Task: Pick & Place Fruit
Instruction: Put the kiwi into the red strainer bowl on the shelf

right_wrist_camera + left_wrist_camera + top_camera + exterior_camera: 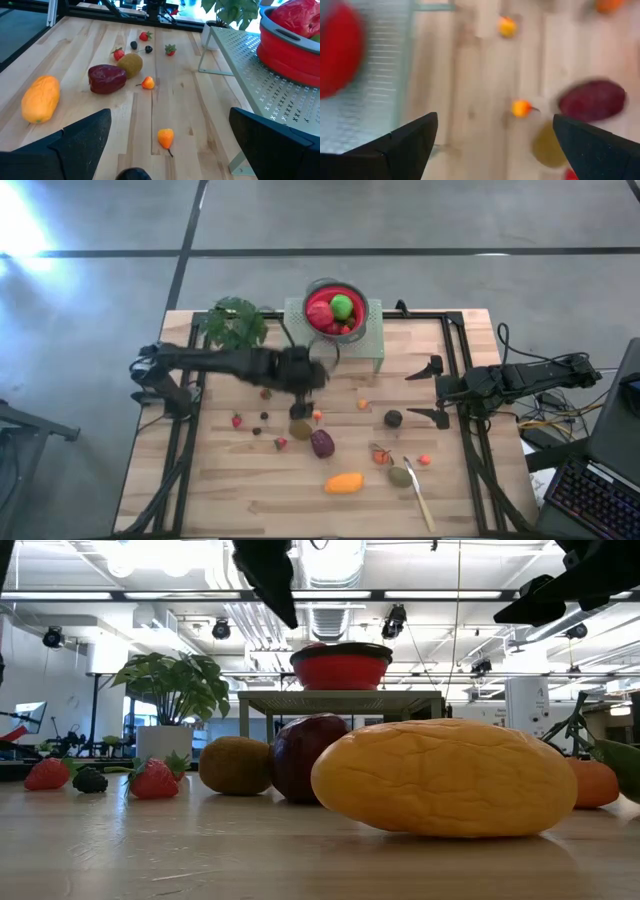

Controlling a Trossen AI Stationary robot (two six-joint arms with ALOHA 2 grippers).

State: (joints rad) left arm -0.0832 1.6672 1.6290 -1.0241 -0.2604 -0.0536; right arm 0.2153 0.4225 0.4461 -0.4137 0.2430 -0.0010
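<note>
Red bowl (334,313) on mesh stand (372,340)

The left arm reaches from its side far in over the table's middle, its wrist blurred in the high view, and the left gripper (300,395) hangs clear above the boards with both fingers (405,145) spread wide (nothing sits between them). The right arm stays folded at its own edge, the right gripper (432,392) pointing inward, its fingers (75,145) likewise wide apart and empty.
</note>
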